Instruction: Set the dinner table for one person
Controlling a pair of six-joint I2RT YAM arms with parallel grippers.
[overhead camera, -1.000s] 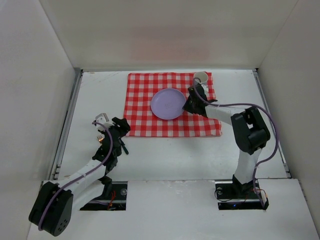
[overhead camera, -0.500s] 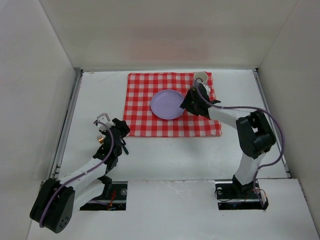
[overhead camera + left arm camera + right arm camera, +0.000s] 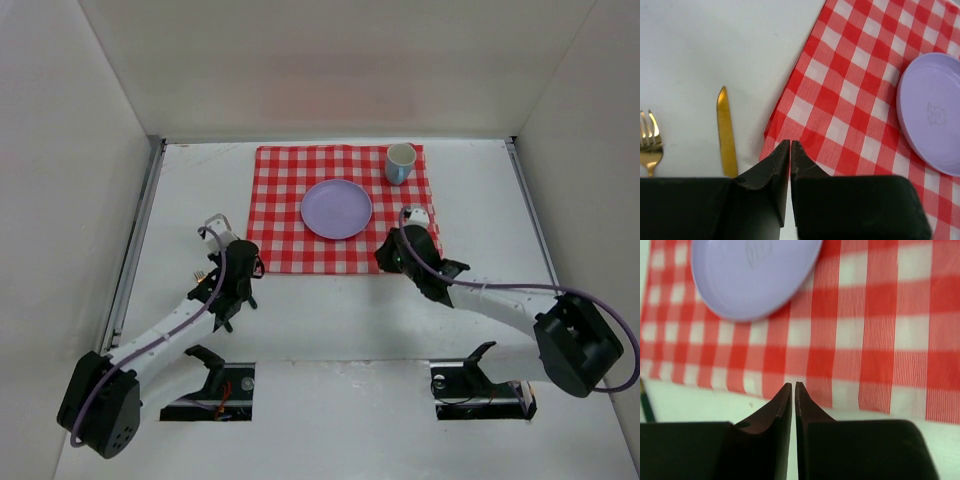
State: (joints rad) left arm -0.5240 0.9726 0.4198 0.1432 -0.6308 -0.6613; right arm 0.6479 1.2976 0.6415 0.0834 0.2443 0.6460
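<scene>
The table (image 3: pixel 330 300) lies under everything, wider than the cloth (image 3: pixel 285 190); we judge it rigid and fixed, nothing to grip. The thin knife (image 3: pixel 726 131) and fork (image 3: pixel 650 142) on it look slippery, best pinched mid-handle. The left gripper (image 3: pixel 790 146) and right gripper (image 3: pixel 792 386) are both clenched, empty. A second ago the right one was at the plate's right edge; now it hangs over the cloth's near edge.

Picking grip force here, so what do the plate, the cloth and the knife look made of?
Plate: probably plastic, matte lilac, with a moulded mark at its centre. Cloth: woven fabric, red-and-white check, fine thread ribbing visible. Knife: likely metal, smooth gold finish with a soft sheen; gold-coloured plastic cannot be ruled out.
</scene>
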